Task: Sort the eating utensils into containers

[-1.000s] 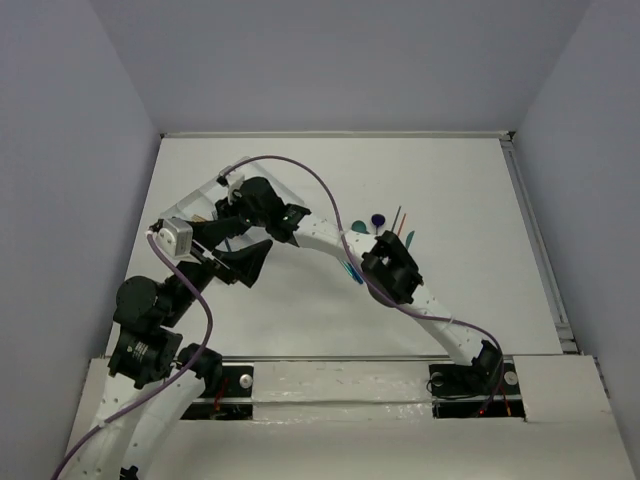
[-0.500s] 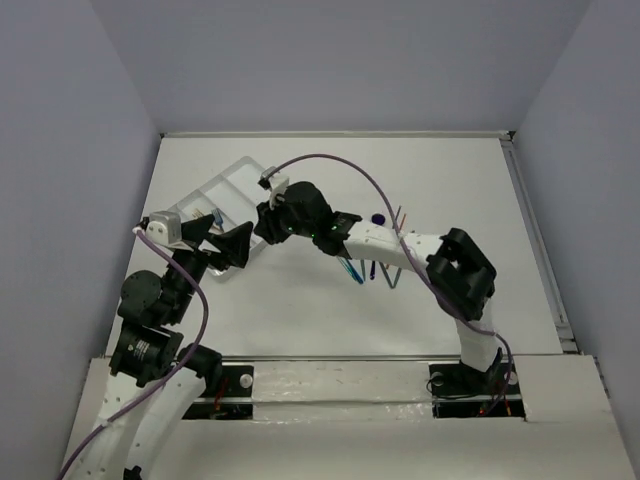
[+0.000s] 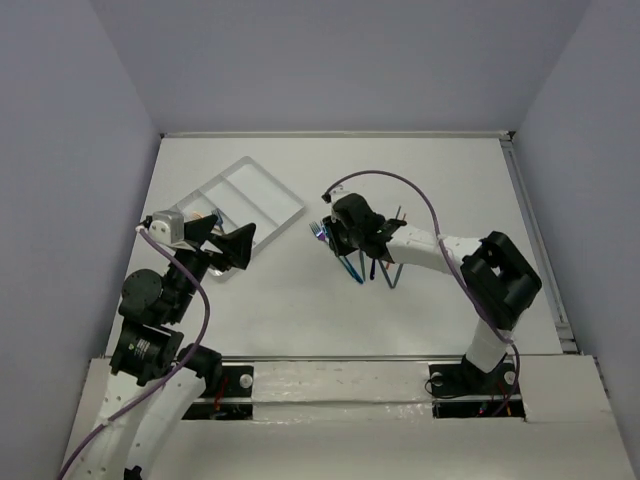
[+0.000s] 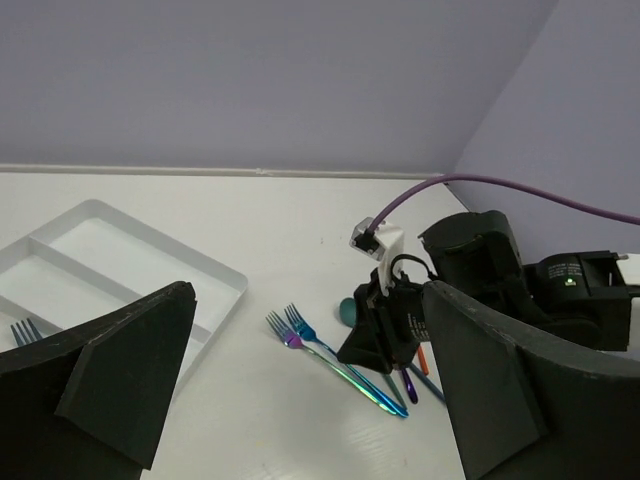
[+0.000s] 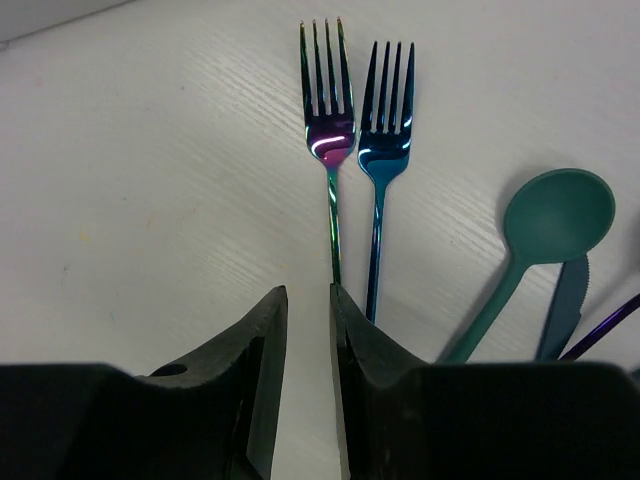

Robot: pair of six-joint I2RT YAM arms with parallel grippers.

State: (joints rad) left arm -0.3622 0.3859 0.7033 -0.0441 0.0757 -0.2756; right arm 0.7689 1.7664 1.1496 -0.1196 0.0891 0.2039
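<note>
the right claw (image 5: 308, 400) hangs low over the white table (image 5: 150, 150), jaws pinched almost shut on nothing, just left of the handle of the thin iridescent purple-green metal fork (image 5: 331, 135). i'd spread them and shift right to straddle that handle alone, since the shiny blue fork (image 5: 385, 150) lies just beside it. the translucent white divided tray (image 3: 275, 183) sits apart, to the left.

Glossy iridescent metal forks (image 5: 352, 140), matt teal plastic spoon (image 5: 555, 215), translucent white plastic tray (image 3: 262, 196), finely grained white table (image 5: 150, 180)
</note>
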